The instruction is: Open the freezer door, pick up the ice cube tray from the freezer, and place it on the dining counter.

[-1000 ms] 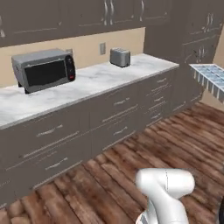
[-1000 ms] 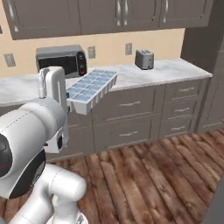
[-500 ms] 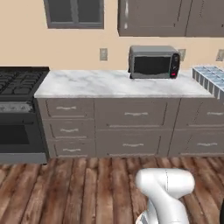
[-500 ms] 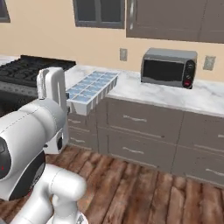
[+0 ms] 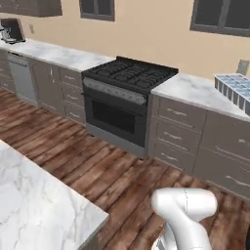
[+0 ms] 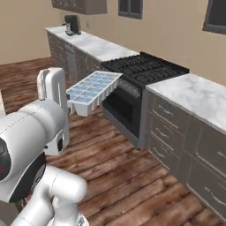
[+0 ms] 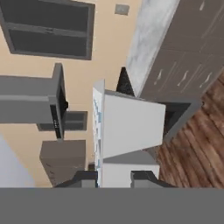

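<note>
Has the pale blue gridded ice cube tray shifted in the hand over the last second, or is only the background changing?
No. The tray sits at the same spot beside the white arm link; the kitchen behind changed because the base turned.

A home kitchen is shown: a black stove (image 5: 128, 75) set among grey cabinets (image 5: 178, 133), marble counters (image 5: 58, 53), wood floor (image 5: 97, 168), windows (image 5: 222, 14).
</note>
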